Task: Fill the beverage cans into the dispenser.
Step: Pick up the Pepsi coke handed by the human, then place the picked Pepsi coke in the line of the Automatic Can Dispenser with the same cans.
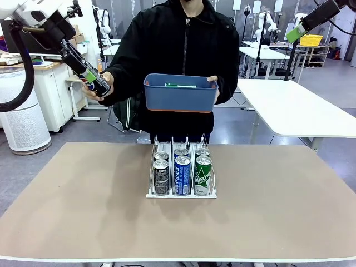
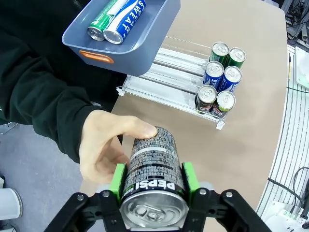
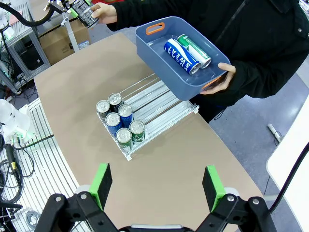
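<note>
Front view: blue tub wall mostly conceals its cans; front-row cans largely mask rear-row cans.

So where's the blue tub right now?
Front view, middle: a person's hand holds the tub in the air beyond the dispenser, two cans lying inside.

Blue tub; tan table

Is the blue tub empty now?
Not empty: a blue can and a green can lie on their sides inside the tub.
</note>
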